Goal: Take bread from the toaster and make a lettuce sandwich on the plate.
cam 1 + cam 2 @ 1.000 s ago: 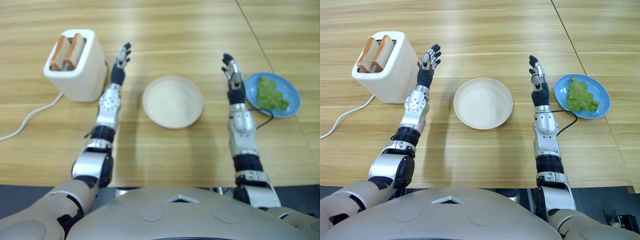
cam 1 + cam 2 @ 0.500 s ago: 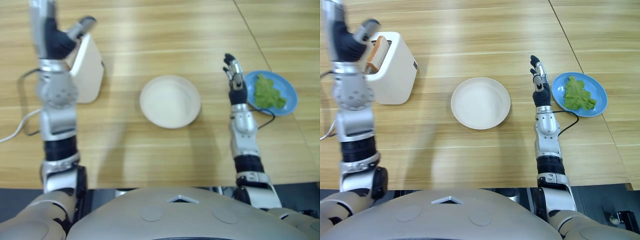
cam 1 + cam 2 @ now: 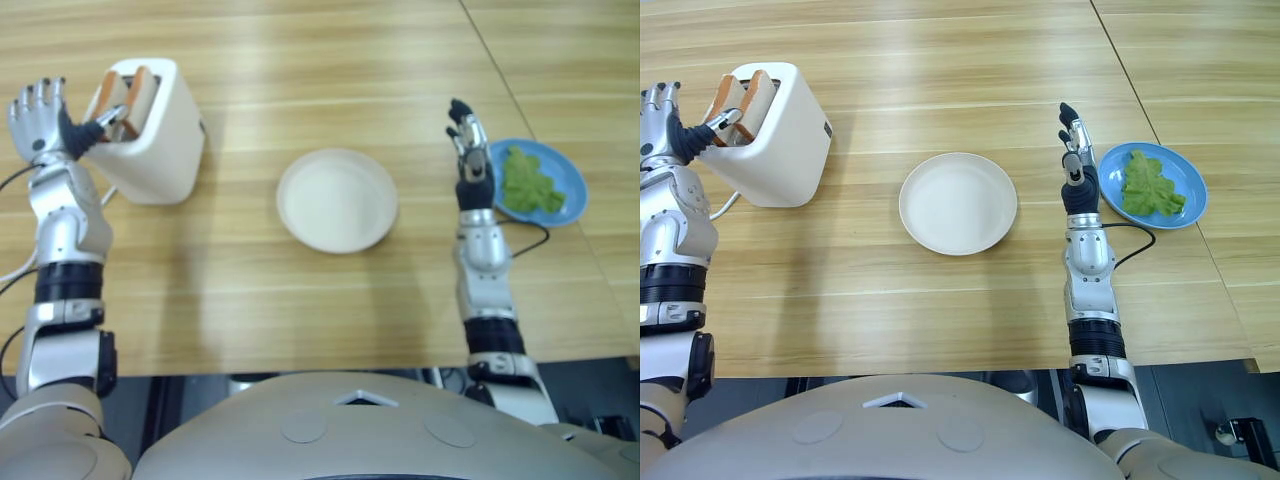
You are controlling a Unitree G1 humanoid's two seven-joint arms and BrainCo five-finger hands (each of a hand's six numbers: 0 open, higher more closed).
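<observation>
A white toaster (image 3: 775,140) stands at the table's left with two bread slices (image 3: 743,95) sticking up from its slots. My left hand (image 3: 670,125) is raised just left of the toaster, fingers spread, its thumb tip reaching the nearer slice. An empty cream plate (image 3: 958,203) lies in the middle of the table. Lettuce (image 3: 1148,185) lies on a blue plate (image 3: 1187,205) at the right. My right hand (image 3: 1077,160) stands open and upright just left of the blue plate, holding nothing.
The toaster's white cord (image 3: 15,268) trails off toward the table's left edge. A thin black cable (image 3: 1135,245) curls in the air beside my right forearm. A seam (image 3: 1145,130) in the tabletop runs diagonally at the right.
My left arm swung from between toaster and plate up and over to the toaster's left side, then came down beside the bread. The right arm stayed put. The camera shifted slightly.
</observation>
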